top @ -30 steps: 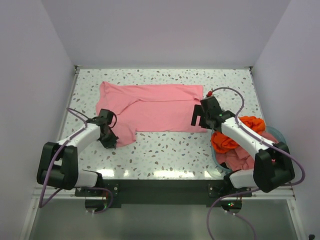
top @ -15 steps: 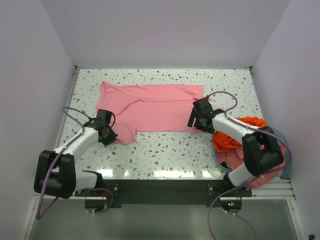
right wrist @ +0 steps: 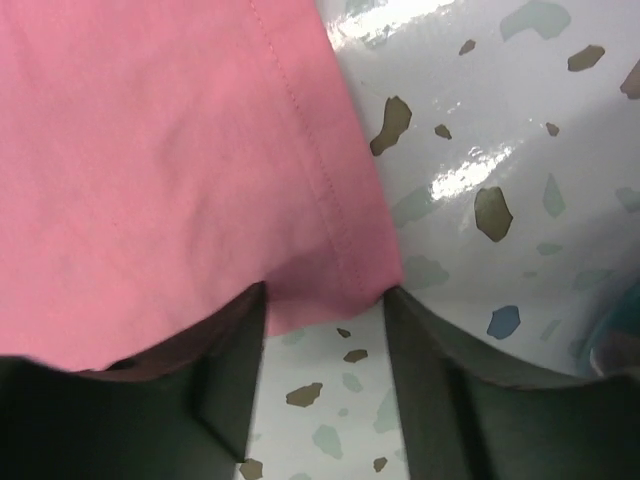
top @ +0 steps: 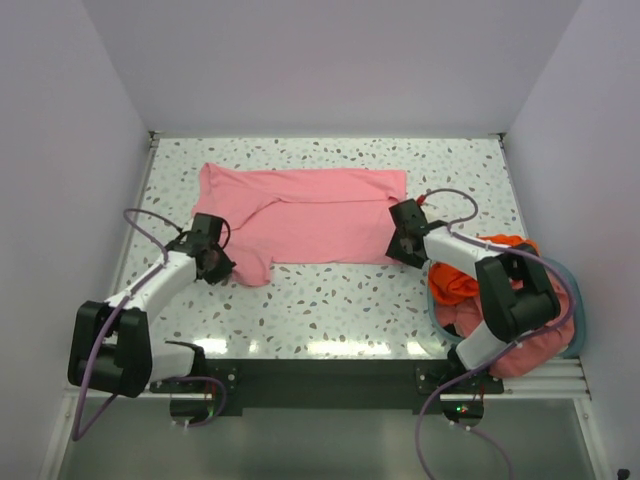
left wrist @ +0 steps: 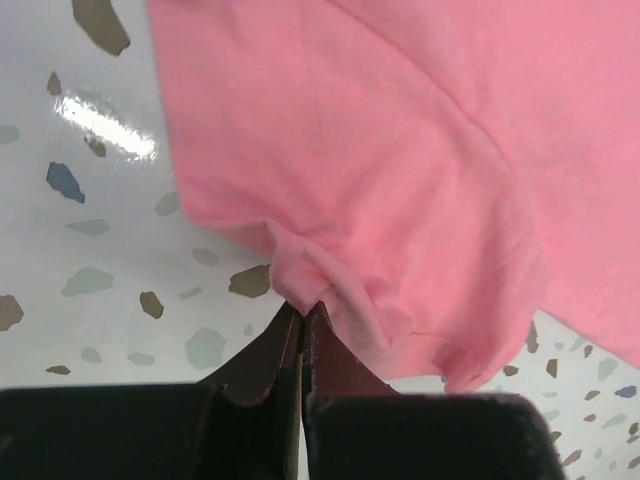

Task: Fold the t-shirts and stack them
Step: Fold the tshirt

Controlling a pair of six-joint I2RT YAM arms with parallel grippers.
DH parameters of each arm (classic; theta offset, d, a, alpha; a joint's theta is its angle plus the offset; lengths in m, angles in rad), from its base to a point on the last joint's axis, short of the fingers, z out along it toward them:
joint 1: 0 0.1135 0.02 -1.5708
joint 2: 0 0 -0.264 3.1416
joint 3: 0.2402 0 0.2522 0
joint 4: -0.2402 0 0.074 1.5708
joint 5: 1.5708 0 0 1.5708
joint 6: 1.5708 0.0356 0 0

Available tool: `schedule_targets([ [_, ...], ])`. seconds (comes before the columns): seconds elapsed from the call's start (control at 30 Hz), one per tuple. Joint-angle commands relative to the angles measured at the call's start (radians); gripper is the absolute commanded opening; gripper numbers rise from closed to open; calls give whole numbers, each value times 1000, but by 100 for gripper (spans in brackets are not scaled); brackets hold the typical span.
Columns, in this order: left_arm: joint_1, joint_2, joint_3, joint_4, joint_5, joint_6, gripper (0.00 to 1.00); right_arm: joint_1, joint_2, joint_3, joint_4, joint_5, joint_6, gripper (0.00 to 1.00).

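A light pink t-shirt (top: 310, 215) lies spread flat across the middle of the table. My left gripper (top: 222, 265) is shut on a bunched fold of its near left sleeve edge (left wrist: 300, 270), with the fingertips (left wrist: 322, 335) pinched together on the cloth. My right gripper (top: 398, 250) sits at the shirt's near right hem corner (right wrist: 340, 290). Its fingers (right wrist: 430, 370) stand apart with that corner between them, touching the cloth on both sides. An orange-red t-shirt (top: 460, 282) and a darker salmon-pink t-shirt (top: 520, 345) lie heaped in the basket.
A pale teal round basket (top: 572, 300) stands at the near right, under my right arm. White walls close in the speckled table (top: 330, 300) on the left, back and right. Purple cables loop off both arms.
My right gripper has come down onto the shirt's near right corner, and its jaws have narrowed around it. The left gripper stays shut on the sleeve, shifted slightly.
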Motion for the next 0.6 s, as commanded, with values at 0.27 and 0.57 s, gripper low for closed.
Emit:
schedule_targets([
  [0.27,-3,34,172,39,-14,66,0,-7,45,50,11,14,-3,3],
  [0.57,-3,138,341,54,4,109,0,-7,49,212,-92,25,-66,0],
])
